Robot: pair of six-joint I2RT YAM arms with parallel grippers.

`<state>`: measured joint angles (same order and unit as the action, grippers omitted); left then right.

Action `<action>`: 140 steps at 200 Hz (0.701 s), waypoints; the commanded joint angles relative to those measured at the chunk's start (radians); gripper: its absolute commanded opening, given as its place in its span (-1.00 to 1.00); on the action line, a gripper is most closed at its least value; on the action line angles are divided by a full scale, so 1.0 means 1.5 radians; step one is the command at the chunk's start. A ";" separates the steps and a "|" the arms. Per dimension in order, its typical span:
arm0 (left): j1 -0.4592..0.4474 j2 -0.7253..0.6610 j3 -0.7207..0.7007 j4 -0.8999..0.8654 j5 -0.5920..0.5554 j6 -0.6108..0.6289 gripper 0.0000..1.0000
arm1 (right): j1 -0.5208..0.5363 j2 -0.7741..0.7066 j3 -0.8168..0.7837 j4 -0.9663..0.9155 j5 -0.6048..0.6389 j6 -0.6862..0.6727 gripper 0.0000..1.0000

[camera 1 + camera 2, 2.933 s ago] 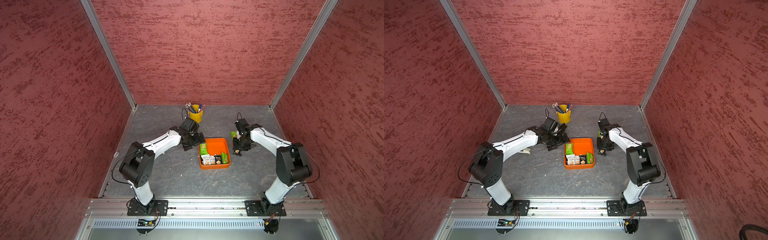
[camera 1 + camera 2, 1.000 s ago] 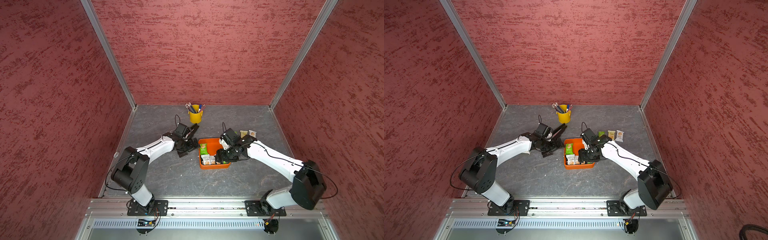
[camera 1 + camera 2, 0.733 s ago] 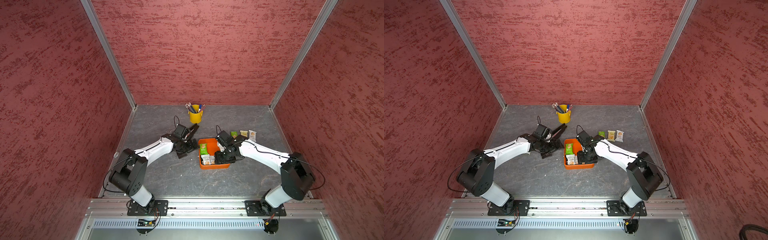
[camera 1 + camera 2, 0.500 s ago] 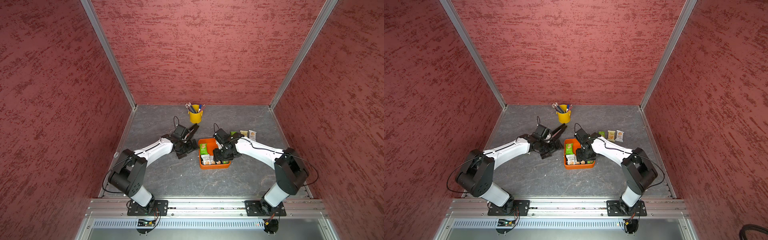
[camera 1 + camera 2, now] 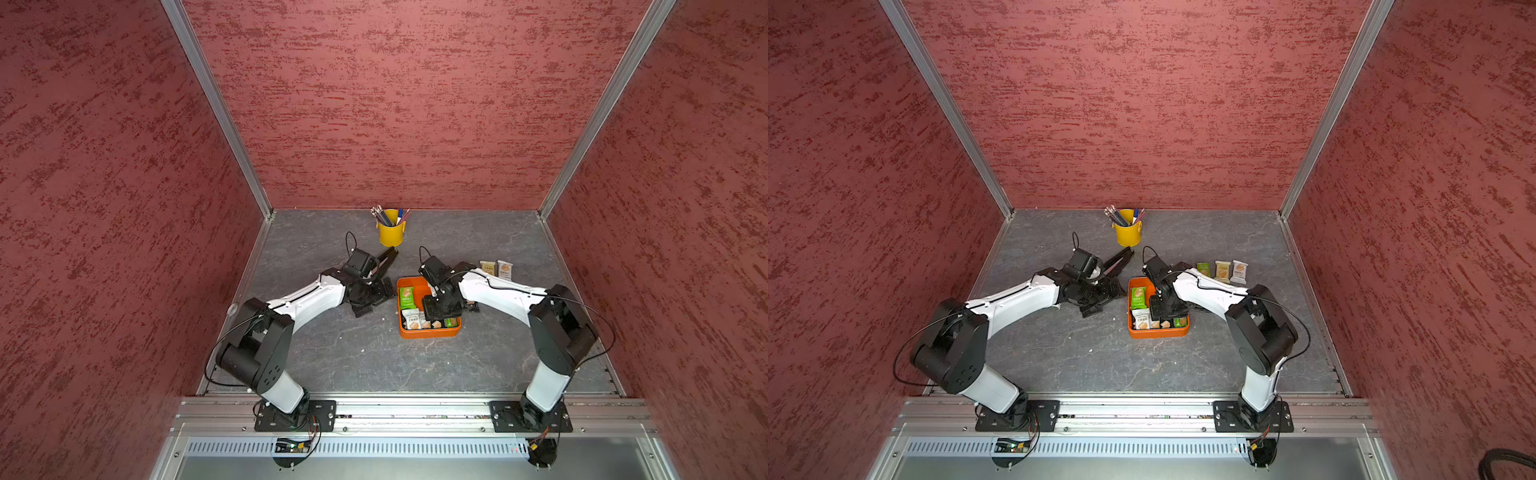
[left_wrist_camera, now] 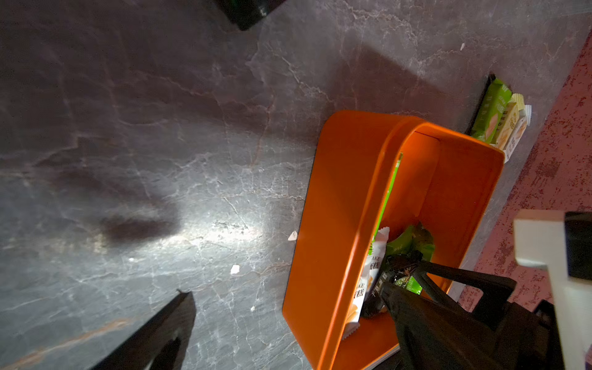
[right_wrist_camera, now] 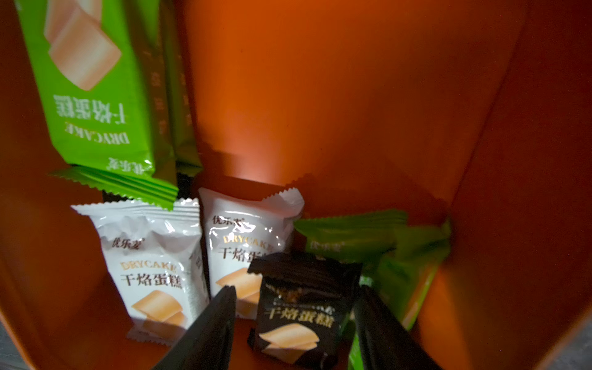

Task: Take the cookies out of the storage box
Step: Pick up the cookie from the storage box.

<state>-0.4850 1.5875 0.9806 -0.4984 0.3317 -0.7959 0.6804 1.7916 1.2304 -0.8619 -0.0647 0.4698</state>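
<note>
Top view: pen bucket [image 5: 390, 235] (behind box [image 5: 430, 332])

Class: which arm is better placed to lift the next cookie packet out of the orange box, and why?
Right. The right hand is down inside the storage box, fingers either side of the black packet. The left hand sits open outside the box.

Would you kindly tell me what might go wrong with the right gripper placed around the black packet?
The right gripper straddles the black packet, which overlaps a white packet and a green packet; closing may pinch those too. Lifting might also drag the storage box, since the left gripper stands open beside it, not holding it.
</note>
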 commanded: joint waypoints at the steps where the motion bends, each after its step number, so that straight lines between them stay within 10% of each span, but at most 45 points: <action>1: 0.005 -0.010 -0.004 0.009 -0.009 -0.002 0.99 | 0.005 0.011 0.015 -0.003 0.017 -0.006 0.25; 140: 0.006 -0.014 -0.011 0.018 -0.007 -0.007 0.99 | 0.006 0.039 0.007 0.001 0.033 0.001 0.00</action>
<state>-0.4816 1.5875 0.9600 -0.4850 0.3317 -0.8043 0.6838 1.8309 1.2316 -0.8646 -0.0498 0.4675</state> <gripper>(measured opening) 0.996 0.528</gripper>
